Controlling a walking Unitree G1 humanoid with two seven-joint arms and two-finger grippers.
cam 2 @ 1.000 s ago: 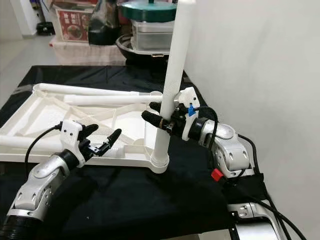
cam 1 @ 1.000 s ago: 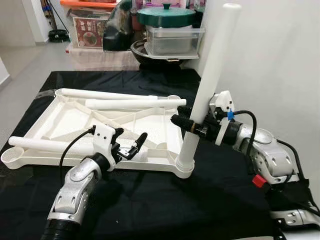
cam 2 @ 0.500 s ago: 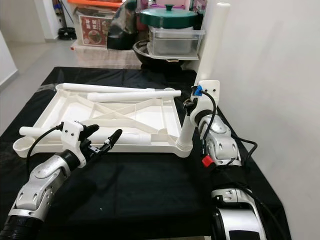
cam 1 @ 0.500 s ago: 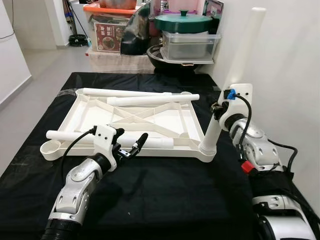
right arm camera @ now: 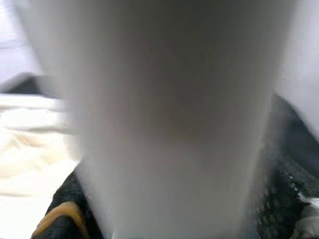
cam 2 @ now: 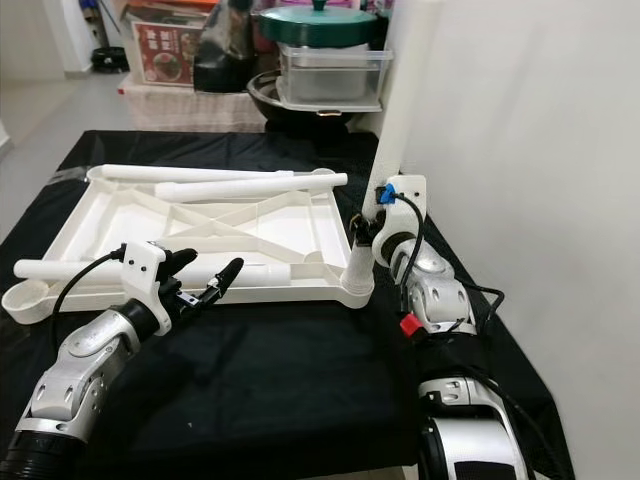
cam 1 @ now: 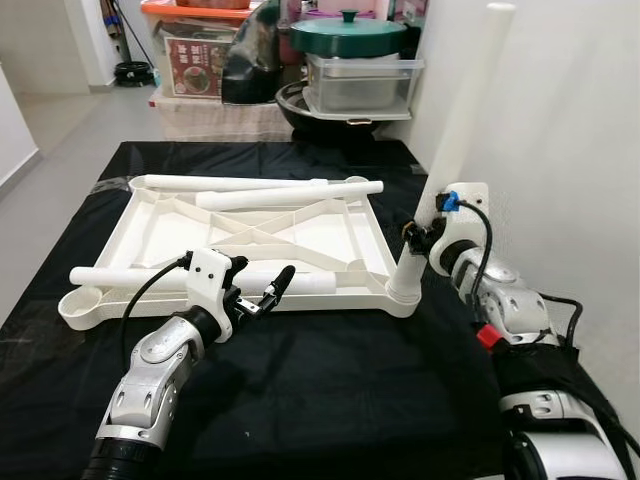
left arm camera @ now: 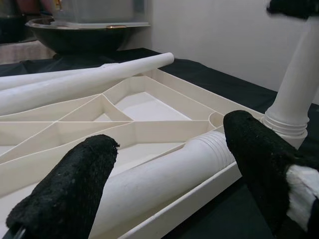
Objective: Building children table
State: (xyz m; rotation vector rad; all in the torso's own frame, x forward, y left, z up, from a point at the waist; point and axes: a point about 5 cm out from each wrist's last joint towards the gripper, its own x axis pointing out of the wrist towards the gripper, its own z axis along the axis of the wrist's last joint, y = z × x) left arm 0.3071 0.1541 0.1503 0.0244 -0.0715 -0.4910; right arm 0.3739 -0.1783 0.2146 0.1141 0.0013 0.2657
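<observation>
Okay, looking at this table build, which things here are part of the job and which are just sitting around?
Part of the job:
- upturned white tabletop
- upright leg in its corner socket, at the right end effector
- three loose legs lying on the tabletop
- left end effector, open near one leg

Lying about:
- green lidded pot
- clear plastic container
- storage box

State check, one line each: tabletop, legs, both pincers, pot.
tabletop: upside down on the black cloth, underside ribs up
upright leg: standing in the near right corner socket, leaning slightly
loose legs: three lying flat on the tabletop
right pincer: at the upright leg's lower part
left pincer: open, empty, by the nearest loose leg
green pot: lid on
</observation>
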